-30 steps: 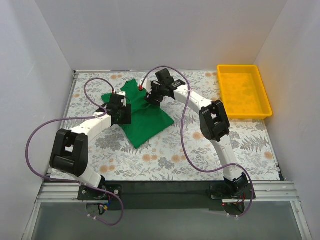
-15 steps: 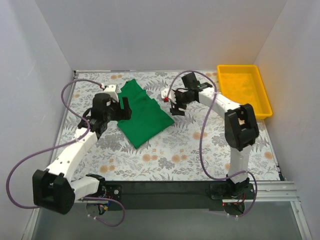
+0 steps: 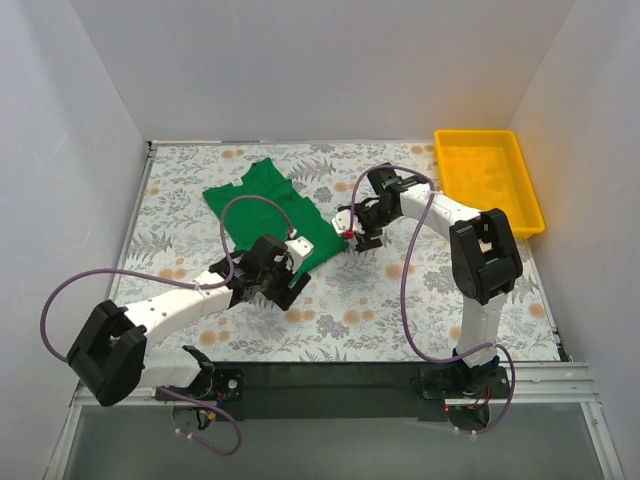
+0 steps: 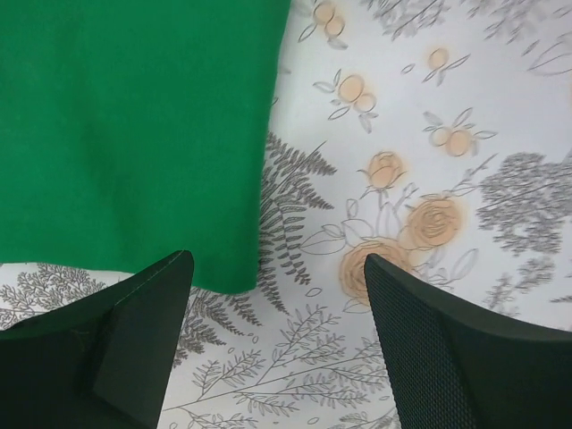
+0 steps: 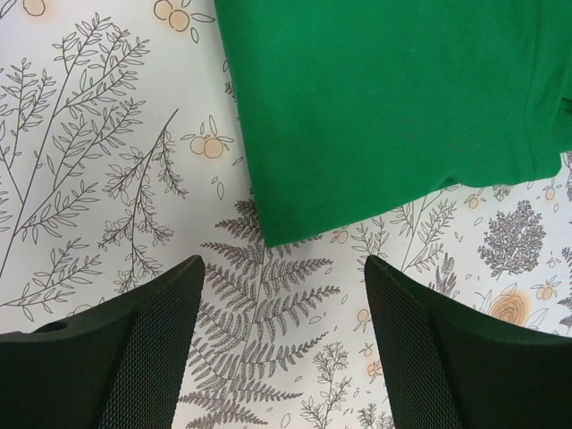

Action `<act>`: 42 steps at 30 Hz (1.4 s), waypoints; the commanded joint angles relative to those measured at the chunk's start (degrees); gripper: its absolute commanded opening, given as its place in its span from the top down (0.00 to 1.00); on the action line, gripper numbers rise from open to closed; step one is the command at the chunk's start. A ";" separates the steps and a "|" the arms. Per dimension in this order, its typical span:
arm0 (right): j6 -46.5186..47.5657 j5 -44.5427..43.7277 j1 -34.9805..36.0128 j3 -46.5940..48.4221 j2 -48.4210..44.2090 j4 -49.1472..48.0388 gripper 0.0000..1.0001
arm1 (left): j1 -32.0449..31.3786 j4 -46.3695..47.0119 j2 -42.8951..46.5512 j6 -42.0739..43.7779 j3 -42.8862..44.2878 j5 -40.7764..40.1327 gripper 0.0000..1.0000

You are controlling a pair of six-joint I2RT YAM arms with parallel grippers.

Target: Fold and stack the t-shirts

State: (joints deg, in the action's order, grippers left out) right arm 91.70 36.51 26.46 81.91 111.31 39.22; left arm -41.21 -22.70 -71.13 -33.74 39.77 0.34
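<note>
Left gripper is hanging low over the near corner of the t-shirt, jaws spread wide and holding nothing. The corner is sitting beside one finger rather than centred, so a pinch from here is likely catching only an edge, or a single layer. Right gripper, also spread and empty, is facing the shirt's right-hand corner, which is lying ahead of the fingertips, so closing now would be nipping bare table. Uneven grips would be dragging the cloth askew.

Left arm is doubling back from an elbow out at the left and reaching forward-right. Right arm is rising tall, then bending inward and down. The shirt is lying flat, left of centre toward the far side. Yellow tray is sitting far right, well apart
</note>
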 commanded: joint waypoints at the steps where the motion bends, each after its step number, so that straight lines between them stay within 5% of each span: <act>1: 0.94 3.04 -0.18 2.12 0.14 0.68 0.22 | -1.33 1.16 -2.42 3.68 -0.31 -7.71 0.24; 12: 1.20 5.50 1.92 0.62 0.93 0.33 0.26 | -2.73 5.03 -11.04 4.21 -1.18 -13.52 0.41; 18: 0.50 2.34 4.04 3.25 4.70 -0.64 0.31 | -2.73 6.70 -10.78 3.76 -2.15 -18.09 0.62; 25: -0.99 -1.26 4.65 5.63 9.01 -1.34 0.38 | -2.73 8.02 -9.29 4.12 -3.38 -17.48 0.67; 30: -4.69 -3.55 5.36 5.63 10.51 -5.38 0.53 | -2.73 8.98 -9.64 4.73 -4.26 -16.34 0.70; 33: -5.22 -4.69 5.36 5.19 10.77 -5.65 0.76 | -2.73 9.69 -9.64 5.26 -4.96 -14.24 0.75; 34: -5.04 -5.04 5.45 4.32 10.69 -5.74 0.95 | -2.73 9.78 -9.73 5.35 -5.05 -13.44 0.78; 42: -1.45 -6.19 4.57 -10.26 -1.86 -1.18 0.99 | -5.36 6.71 -7.53 5.26 -3.39 -1.85 0.94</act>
State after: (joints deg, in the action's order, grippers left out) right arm 88.60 32.58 31.51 77.08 114.24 31.07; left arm -44.31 -12.51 -80.84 -28.16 36.03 -10.31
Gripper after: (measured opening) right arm 0.032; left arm 0.084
